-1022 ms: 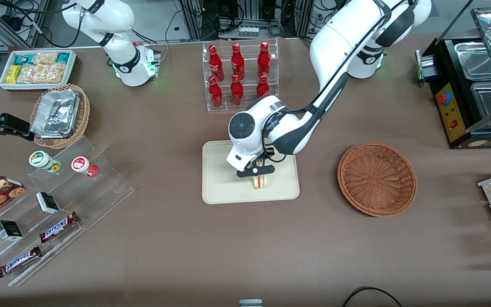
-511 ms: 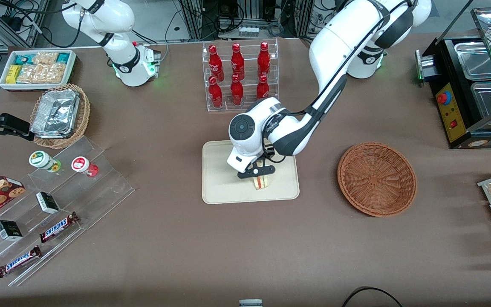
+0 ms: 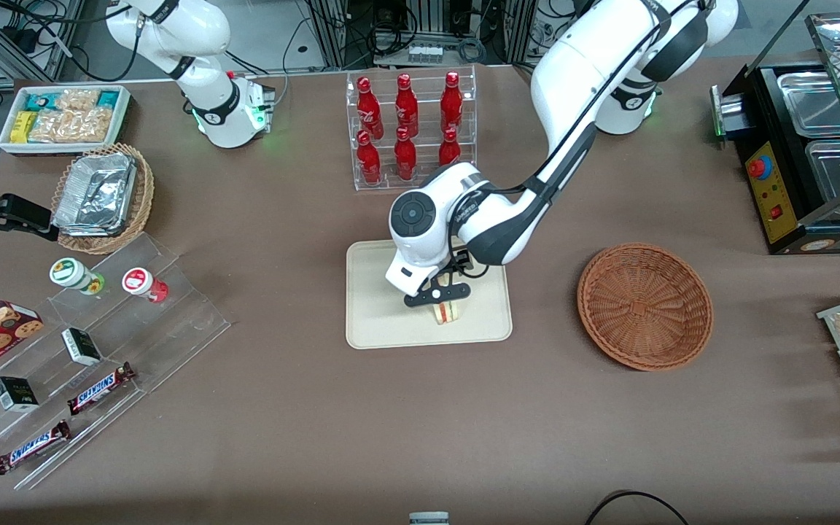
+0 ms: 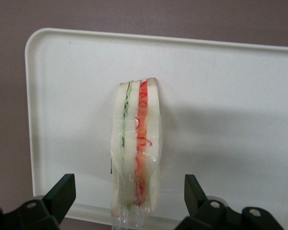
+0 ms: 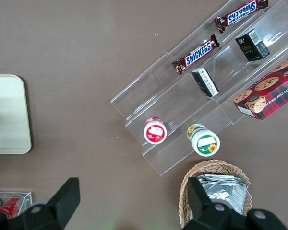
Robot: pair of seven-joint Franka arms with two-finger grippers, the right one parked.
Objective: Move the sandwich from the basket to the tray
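You are looking at the release step finishing. The sandwich [image 3: 448, 312] is now resting on the tray [image 3: 376, 321], standing on an edge with the cut edge and its red, orange and green filling layers facing up toward the wrist camera [image 4: 137, 148]. Compared with a second ago, when the gripper [image 3: 437, 294] was sitting low around the wedge, the hand is lifting slightly and pulling a little toward the bottle rack [image 3: 411, 131], and the sandwich is staying put on the tray rather than rising with it.

In the wrist view the fingers [image 4: 62, 194] are standing spread wide, one on each side of the wedge and well clear of the bread, so the gripper is holding nothing. That is telling you the grasp is already let go and the arm is beginning its retreat.

The wicker basket [image 3: 644, 306] toward the working arm's end of the table is sitting empty, which fits the transfer being done. The sandwich is sitting near the middle of the tray, front to back. By my reading, all that is remaining is for you to raise the arm straight up and clear, taking care not to brush the wedge with a fingertip on the way.
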